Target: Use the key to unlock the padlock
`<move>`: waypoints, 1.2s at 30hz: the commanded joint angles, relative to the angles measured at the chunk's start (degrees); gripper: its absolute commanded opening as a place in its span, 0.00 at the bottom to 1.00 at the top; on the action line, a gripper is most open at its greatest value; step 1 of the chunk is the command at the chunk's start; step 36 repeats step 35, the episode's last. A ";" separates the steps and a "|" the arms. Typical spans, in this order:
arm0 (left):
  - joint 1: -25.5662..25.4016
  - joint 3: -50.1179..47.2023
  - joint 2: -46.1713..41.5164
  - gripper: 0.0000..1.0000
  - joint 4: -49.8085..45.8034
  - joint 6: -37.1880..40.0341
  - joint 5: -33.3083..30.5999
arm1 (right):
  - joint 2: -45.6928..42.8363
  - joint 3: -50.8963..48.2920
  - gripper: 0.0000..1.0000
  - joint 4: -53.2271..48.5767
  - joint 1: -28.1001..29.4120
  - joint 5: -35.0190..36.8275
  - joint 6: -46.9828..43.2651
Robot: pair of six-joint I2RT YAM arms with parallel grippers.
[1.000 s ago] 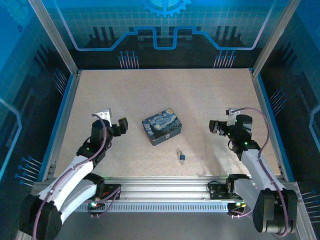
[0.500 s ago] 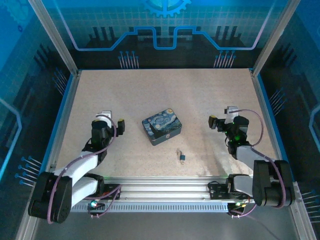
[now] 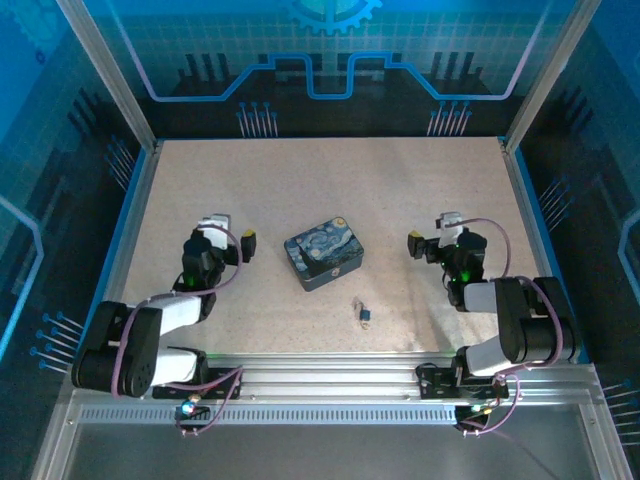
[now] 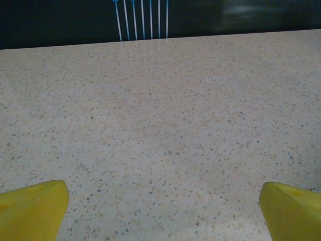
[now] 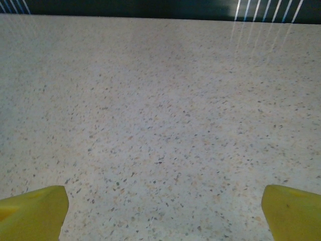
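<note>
Left gripper: yellow-tipped fingers spread wide, empty. Right gripper: the same. Padlock: tiny, dark metal, on the speckled table, near-centre; key just far-left of it, direction too small to tell. Swirl-painted rectangular tin: farther back, lid shut

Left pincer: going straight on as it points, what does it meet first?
Probably nothing near: the left pincer faces bare speckled beige tabletop, free up to the dark blue-striped back wall.
</note>
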 commanded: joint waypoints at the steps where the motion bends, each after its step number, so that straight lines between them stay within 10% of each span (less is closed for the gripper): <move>1: 1.11 -0.84 4.03 0.99 9.27 0.36 4.54 | 1.14 3.54 1.00 -0.09 1.32 -0.83 -2.55; 6: 1.11 -3.07 15.86 0.99 26.75 0.31 2.90 | 1.81 7.45 1.00 -6.92 1.87 2.24 -1.98; 16: 3.11 6.79 13.49 0.99 4.58 -3.81 -1.25 | 1.91 7.42 1.00 -6.76 2.08 2.60 -2.10; 36: 3.61 6.77 13.54 0.99 4.78 -4.47 -1.18 | 1.90 7.51 1.00 -6.86 2.56 3.48 -2.30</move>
